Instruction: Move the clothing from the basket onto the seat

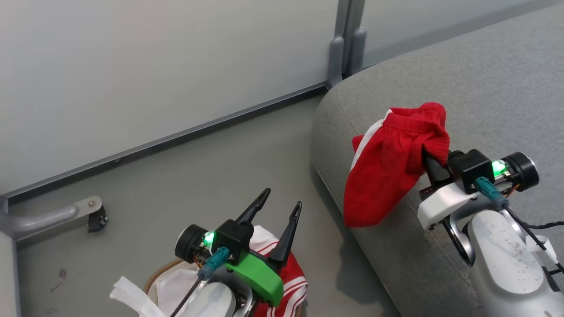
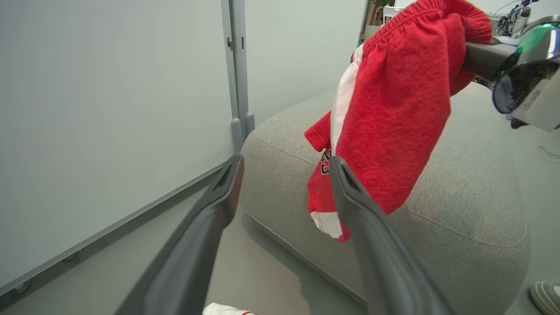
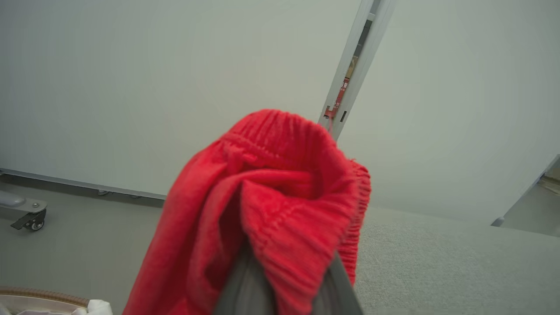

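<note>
My right gripper (image 1: pixel 431 159) is shut on a red garment with a white side stripe (image 1: pixel 390 165), which hangs over the front corner of the grey seat (image 1: pixel 484 88). In the left wrist view this garment (image 2: pixel 393 113) dangles in front of the seat (image 2: pixel 459 197) and shows a small "23". The right wrist view has its bunched waistband (image 3: pixel 280 197) covering my fingertips. A second red garment with white-striped trim (image 1: pixel 291 278) lies in the basket (image 1: pixel 159 272), under my left gripper (image 1: pixel 276 210). The left gripper stands open with nothing in it (image 2: pixel 284 175).
A pale wall panel with a metal base rail (image 1: pixel 176 136) runs behind the grey floor. A castered metal leg (image 1: pixel 90 215) juts out at the left. The white liner (image 1: pixel 174 286) spills over the basket rim. A shoe (image 2: pixel 544 295) stands by the seat.
</note>
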{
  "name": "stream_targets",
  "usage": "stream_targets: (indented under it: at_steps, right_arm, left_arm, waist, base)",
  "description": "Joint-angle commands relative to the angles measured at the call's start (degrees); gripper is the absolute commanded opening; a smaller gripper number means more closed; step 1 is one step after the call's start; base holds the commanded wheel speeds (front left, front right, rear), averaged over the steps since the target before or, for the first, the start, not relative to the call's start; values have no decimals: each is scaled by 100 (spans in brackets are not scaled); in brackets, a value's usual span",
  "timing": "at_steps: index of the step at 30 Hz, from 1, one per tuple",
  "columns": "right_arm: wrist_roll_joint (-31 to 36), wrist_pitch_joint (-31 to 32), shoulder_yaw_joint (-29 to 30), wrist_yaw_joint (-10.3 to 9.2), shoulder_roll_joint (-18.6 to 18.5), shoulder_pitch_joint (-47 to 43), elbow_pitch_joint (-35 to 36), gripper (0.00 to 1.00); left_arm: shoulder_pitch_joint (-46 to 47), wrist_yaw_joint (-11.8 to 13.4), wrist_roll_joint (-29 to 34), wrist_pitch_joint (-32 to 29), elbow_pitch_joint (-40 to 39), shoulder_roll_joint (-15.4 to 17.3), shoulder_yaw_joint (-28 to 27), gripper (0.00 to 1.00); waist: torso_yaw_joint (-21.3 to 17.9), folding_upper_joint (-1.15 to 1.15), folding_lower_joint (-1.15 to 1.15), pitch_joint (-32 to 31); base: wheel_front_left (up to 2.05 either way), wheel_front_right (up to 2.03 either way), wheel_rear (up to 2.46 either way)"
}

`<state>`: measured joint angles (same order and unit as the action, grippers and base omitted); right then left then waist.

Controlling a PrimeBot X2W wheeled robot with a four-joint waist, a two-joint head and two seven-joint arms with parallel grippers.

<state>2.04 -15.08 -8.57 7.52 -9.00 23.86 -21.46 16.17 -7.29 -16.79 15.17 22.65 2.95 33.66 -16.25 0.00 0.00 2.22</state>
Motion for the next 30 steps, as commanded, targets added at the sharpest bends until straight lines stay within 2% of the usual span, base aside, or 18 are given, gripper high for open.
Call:
stream_targets:
  at_steps: [1, 8, 14, 25, 30]
  right_arm:
    - [20, -14, 68, -6, -25, -6, 50, 0]
    - [-3, -14, 405, -6, -96, 282, 174, 0]
    - [-11, -14, 799, -6, -310, 1089, 115, 0]
    - [38, -14, 1478, -6, -1515, 3237, -491, 0]
    - [-114, -13, 1664, -6, -1810, 3841, -1006, 0]
  left_arm:
    - [52, -22, 63, -3, 3, 10, 18, 100]
    - [251, -28, 170, -3, -40, 7, 61, 100]
    - [521, -25, 240, -3, -92, 97, 106, 100]
    - [1360, -24, 549, -3, -418, 503, -87, 100]
    - [1546, -17, 693, -3, -665, 674, -240, 100]
  waist:
    - [-310, 0, 0, 230]
    - [-391, 0, 0, 653]
    - [-235, 0, 0, 1302]
    - [389, 0, 0, 2908]
    - [508, 0, 0, 3399]
  base:
    - [0, 0, 0]
    - [0, 0, 0]
    - [0, 0, 0]
    - [0, 0, 0]
    - [0, 0, 0]
